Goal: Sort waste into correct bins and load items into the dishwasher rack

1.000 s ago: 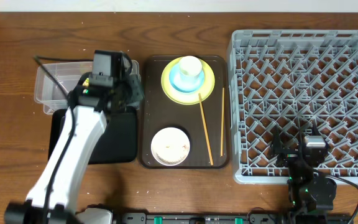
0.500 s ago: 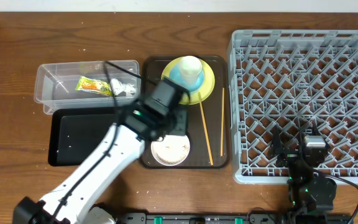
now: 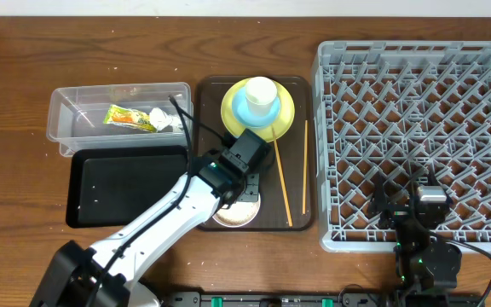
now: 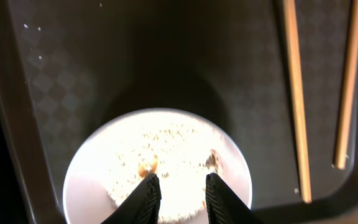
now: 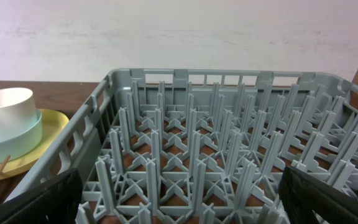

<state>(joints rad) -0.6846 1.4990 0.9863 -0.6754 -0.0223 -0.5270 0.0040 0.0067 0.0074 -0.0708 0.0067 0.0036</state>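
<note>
Hazard: left gripper (image 4: pixel 180 182), fingers narrowly parted, empty, above the white bowl (image 4: pixel 92 180); we fear a rim pinch tips rice scraps (image 4: pixel 173 146) onto the tray (image 4: pixel 61 74) beneath; right gripper (image 5: pixel 182 200) spread wide.

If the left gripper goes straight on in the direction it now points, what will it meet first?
Most likely the rice-like scraps in the white bowl, which lie straight ahead of the left gripper; how far off they are is unclear.
</note>
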